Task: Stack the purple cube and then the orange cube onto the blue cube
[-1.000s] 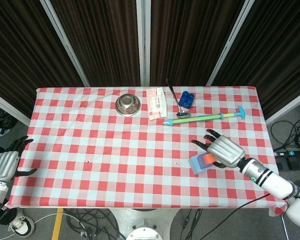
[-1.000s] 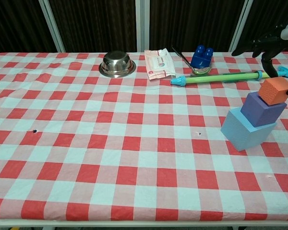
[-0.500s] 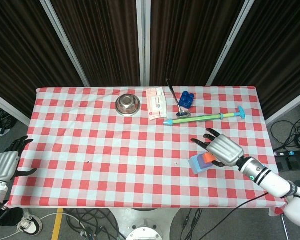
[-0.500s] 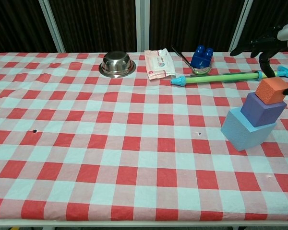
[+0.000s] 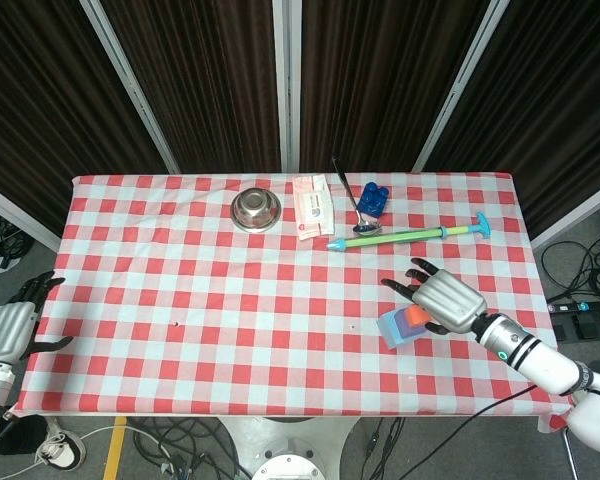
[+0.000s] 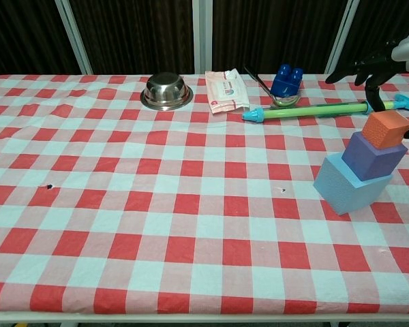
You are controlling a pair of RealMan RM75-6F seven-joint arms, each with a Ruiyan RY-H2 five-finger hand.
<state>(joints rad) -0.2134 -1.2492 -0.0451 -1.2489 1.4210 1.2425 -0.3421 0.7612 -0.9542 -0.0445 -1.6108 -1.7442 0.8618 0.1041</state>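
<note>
The three cubes are sitting stacked near the right side of the checked table (image 6: pixel 123 204): the blue cube (image 6: pixel 344 185) at the bottom, the purple cube (image 6: pixel 372 155) on it, and the orange cube (image 6: pixel 387 129) on top, each turned a little against the one below. The right hand (image 5: pixel 443 300) is hovering just above and beside the stack with its fingers spread and nothing in them; in the chest view its dark fingertips (image 6: pixel 368 65) are right at the orange cube, on either side of it. The left hand (image 5: pixel 10 328) is hanging off the table's left edge, fingers apart, holding nothing.

Behind the stack, a long green and blue tube (image 6: pixel 327 109) is lying across the cloth, close to the hand's fingertips. Further back, a metal ladle (image 6: pixel 276 95) is resting beside a blue toy block (image 6: pixel 287 80), with a pink-and-white packet (image 6: pixel 226 91) and an upturned steel bowl (image 6: pixel 167 91) to their left.

From the head camera the right hand is covering much of the stack, so only slivers of blue, purple and orange are showing. The chest camera is giving the stack whole, but only the edge of the right hand, and the left hand not at all.
</note>
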